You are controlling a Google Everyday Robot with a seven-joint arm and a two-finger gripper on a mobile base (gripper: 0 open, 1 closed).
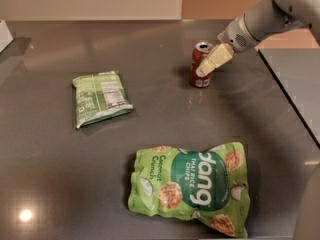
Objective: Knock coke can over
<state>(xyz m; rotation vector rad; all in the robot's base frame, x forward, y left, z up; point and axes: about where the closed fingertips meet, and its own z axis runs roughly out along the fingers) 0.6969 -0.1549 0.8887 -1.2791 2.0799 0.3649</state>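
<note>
The coke can [199, 71], small and red with a silver top and a white patch near its base, stands upright on the dark grey table [165, 109] at the back right. My gripper [205, 70] comes in from the upper right on a pale grey arm. Its cream-coloured fingers [216, 59] point down and left and lie against the can's right upper side, overlapping it in the camera view.
A small green snack bag [100, 97] lies flat at the left. A large green "dang" chips bag [192, 186] lies at the front centre. A seam between table sections [290, 94] runs diagonally on the right. A white object [4, 34] sits at the far left edge.
</note>
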